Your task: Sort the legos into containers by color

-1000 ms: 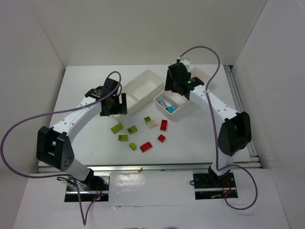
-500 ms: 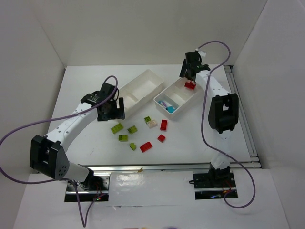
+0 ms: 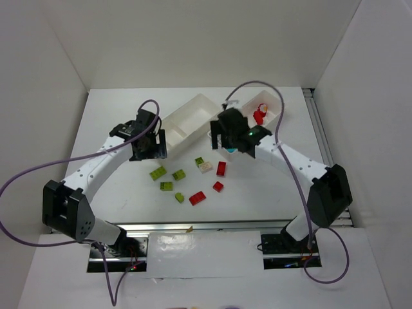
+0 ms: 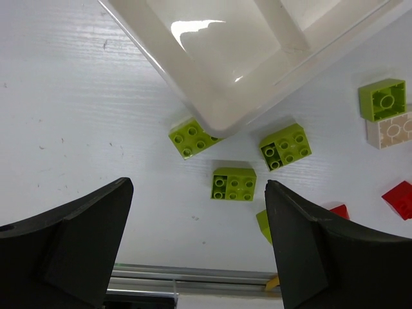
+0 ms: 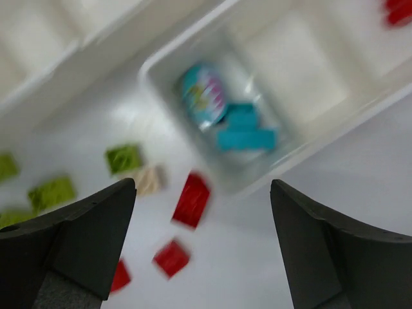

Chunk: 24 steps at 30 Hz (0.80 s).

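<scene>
Under both claws, a flat white table (image 3: 116, 187).

Just ahead of the left claw (image 4: 196, 188), a long shallow white plastic tray (image 4: 219, 71) split by a divider, one corner reaching toward the gap between the fingers. Directly beneath the right claw (image 5: 201, 185), a second white divided plastic tray (image 5: 302, 77), blurred in the wrist view.

Left claw: spread wide, black fingers (image 4: 71, 244) far apart, nothing gripped, hanging above the table. Right claw: likewise wide open and empty, poised over the near end of the second tray.

Below and ahead of the right claw, in the near compartment: cyan studded plastic bricks (image 5: 248, 129) beside a rounded cyan-and-pink piece (image 5: 203, 90), too blurred to identify. Beyond that claw, in the far compartment: a small red toy figure (image 3: 261, 114).

Loose on the table, between the left claw's fingers: a lime green studded brick (image 4: 233, 183). Ahead of it, a second lime brick (image 4: 192, 137) partly hidden under the tray corner, and a third lime brick (image 4: 284, 146) just right of that corner. Farther right, outside the fingers: a lime square brick (image 4: 383, 98) touching a pale beige brick (image 4: 393, 129).

Between the right claw's fingers, just outside the second tray: a red oblong brick (image 5: 191, 199), with a smaller red piece (image 5: 170, 257) nearer the wrist.
</scene>
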{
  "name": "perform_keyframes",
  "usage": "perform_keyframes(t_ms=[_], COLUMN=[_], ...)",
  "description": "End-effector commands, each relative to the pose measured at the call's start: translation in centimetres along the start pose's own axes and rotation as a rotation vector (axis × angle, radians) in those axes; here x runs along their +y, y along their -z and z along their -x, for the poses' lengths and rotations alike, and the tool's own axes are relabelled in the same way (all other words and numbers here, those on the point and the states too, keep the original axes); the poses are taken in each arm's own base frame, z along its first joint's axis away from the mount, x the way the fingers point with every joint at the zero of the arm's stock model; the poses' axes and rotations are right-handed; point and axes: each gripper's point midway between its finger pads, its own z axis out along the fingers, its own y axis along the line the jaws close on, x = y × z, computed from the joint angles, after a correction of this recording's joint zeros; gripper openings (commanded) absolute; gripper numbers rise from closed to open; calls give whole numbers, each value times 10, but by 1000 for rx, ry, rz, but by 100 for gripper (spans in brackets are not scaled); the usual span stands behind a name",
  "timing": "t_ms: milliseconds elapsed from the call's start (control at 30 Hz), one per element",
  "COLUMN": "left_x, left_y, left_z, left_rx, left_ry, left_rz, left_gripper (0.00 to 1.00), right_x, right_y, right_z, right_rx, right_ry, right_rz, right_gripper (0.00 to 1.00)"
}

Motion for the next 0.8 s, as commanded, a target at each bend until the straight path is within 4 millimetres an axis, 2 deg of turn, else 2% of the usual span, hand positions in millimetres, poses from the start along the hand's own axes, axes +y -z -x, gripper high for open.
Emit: perform_keyframes(t_ms=[0, 67, 100, 200, 300, 333, 500, 533, 633, 767], left_x=[-2, -5, -7, -10, -11, -9, -7, -7, -7, -5], left_y=[4, 6, 7, 2, 4, 4, 7, 7, 7, 7], left_z=[18, 20, 19, 18, 21, 22, 22, 22, 22, 23], left_rx=[-40, -44, -37, -22, -30, -34, -38, -38, -38, -42], left_ry=[-2, 0, 0, -3, -1, -1, -1, -1, -1, -1], left_rz=[20, 8, -5, -8, -12, -4, 4, 4, 4, 12], left_gripper=[95, 95, 95, 95, 95, 95, 95, 95, 95, 95], right_x=[22, 34, 47, 62, 57, 59, 54, 49, 47, 45], right_y=[25, 33, 35, 33, 15, 6, -35, -42, -54, -62], right_z=[-98, -117, -129, -136, -145, -137, -149, -145, -148, -145], right_rx=[250, 284, 298, 308, 305, 272, 267, 250, 239, 227], right_ry=[85, 39, 29, -42, -55, -89, -97, -103, -79, -59], right_rz=[36, 62, 118, 165, 99, 98, 37, 10, -20, -49], right_gripper=[93, 94, 94, 92, 86, 84, 81, 79, 78, 69])
